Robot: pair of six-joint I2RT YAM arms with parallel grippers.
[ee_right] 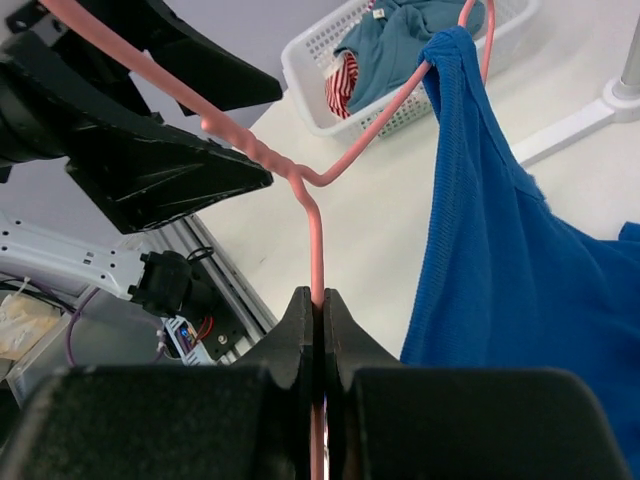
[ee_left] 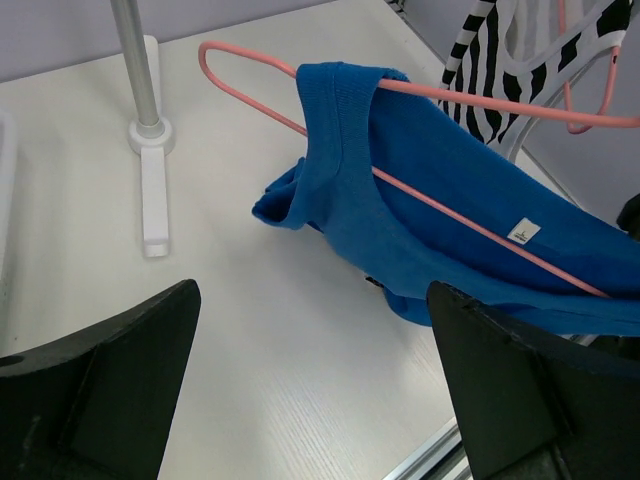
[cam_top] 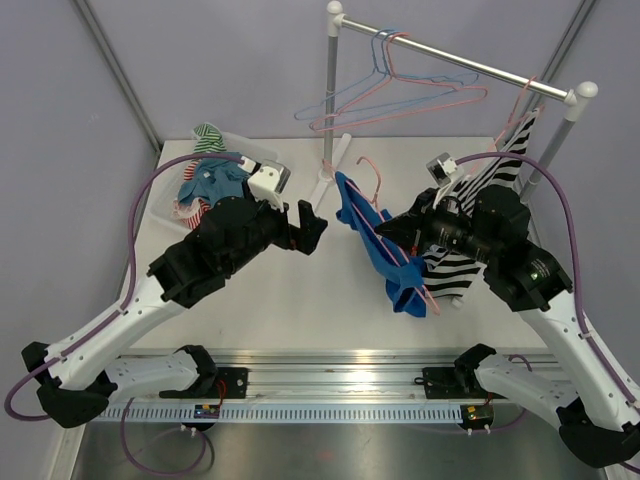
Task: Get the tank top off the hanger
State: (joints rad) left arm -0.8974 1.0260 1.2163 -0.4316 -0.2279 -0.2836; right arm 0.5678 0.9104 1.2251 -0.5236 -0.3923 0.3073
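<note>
The blue tank top (cam_top: 372,245) hangs on a pink hanger (cam_top: 372,178) held above the table's middle. My right gripper (cam_top: 388,232) is shut on the hanger's shoulder wire; in the right wrist view the wire (ee_right: 315,230) runs between the closed jaws (ee_right: 318,300), with the blue top (ee_right: 500,250) to the right. My left gripper (cam_top: 318,228) is open and empty, just left of the top and not touching it. In the left wrist view the top (ee_left: 430,220) and hanger (ee_left: 250,85) lie beyond the spread fingers (ee_left: 120,380).
A clothes rack's rail (cam_top: 460,62) at the back holds empty blue and pink hangers (cam_top: 390,95) and a black-and-white striped garment (cam_top: 485,190) at right. The rack's post and foot (ee_left: 150,180) stand behind the top. A white basket of clothes (cam_top: 210,175) sits at far left.
</note>
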